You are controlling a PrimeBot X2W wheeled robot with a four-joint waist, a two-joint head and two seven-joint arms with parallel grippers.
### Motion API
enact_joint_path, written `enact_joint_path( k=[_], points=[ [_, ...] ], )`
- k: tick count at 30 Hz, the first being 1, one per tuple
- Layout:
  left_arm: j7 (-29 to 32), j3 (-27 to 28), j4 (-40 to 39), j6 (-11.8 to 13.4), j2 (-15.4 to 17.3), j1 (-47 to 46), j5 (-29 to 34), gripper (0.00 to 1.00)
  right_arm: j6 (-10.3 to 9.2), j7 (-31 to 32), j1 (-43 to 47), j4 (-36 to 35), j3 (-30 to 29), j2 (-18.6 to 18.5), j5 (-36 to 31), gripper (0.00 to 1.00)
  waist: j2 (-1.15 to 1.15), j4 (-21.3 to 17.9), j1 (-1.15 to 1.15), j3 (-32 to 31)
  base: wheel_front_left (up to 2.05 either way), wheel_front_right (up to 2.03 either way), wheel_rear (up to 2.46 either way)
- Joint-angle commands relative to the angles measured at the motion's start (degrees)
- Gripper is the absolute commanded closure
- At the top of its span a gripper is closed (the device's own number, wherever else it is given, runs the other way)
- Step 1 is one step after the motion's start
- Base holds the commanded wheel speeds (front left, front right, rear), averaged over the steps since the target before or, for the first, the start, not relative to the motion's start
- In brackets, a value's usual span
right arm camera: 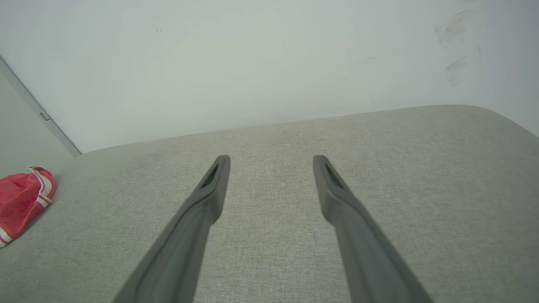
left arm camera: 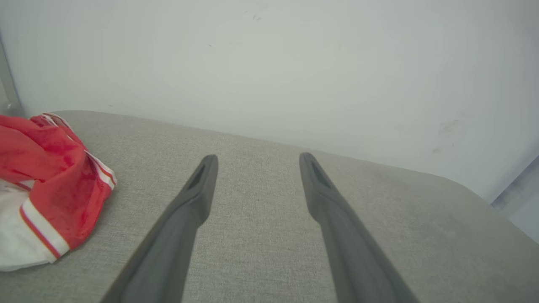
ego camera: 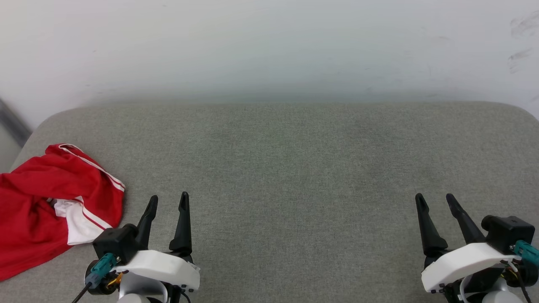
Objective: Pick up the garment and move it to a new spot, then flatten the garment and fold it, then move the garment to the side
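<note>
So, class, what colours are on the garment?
The garment is red with white, red-striped trim; head view shows it best.

garment (ego camera: 38,198): soft cloth, matt red, heavily creased; the white panels are the same matt cloth with thin red stripes.
counter (ego camera: 294,168): covered in grey woven cloth, matt, with a fine visible weave that looks slightly coarse; rounded, padded-looking edges.
left end effector (ego camera: 169,197) and right end effector (ego camera: 434,196): 2 fingers (left arm camera: 193,202) each, dark grey, look like moulded plastic, smooth, matt to satin.
wrist shells (ego camera: 160,265): white plastic, smooth, low gloss.
camera blocks (ego camera: 116,242): black plastic, matt.
connector (ego camera: 103,264): teal, smooth, probably plastic.
wall (ego camera: 269,50): white, smooth, matt, with a few dark scuff marks (ego camera: 522,25).
</note>
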Motion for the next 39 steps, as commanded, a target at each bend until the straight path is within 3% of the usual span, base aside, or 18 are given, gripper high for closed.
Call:
enact_joint_path(
  k=[1,27,32,39],
  points=[
    [-0.5,-0.1,-0.4,-0.1,0.2,-0.2,1.2,0.00,-0.01,-0.4,0.2,-0.3,-0.1,0.2,-1.3,0.00,0.00,0.0,0.00,0.0,0.00,0.00,0.00],
    [-3.6,-0.4,1.6,0.7,-0.4,-0.8,11.8,0.00,-0.02,-3.0,0.5,-1.1,-1.4,0.5,-10.6,0.00,0.00,0.9,0.00,-0.1,0.00,0.00,0.00],
    [-4.1,-0.5,2.0,0.6,-0.4,-1.1,13.4,0.00,-0.03,-3.4,0.9,-1.6,-1.3,0.5,-12.4,0.00,0.00,2.9,0.00,0.1,0.00,0.00,0.00],
    [-4.7,0.1,2.4,0.9,0.0,-1.5,14.9,0.00,-0.03,-4.0,0.8,-2.2,-0.3,0.5,-14.1,0.00,0.00,9.2,0.00,0.5,0.00,0.00,0.00]
  ],
)
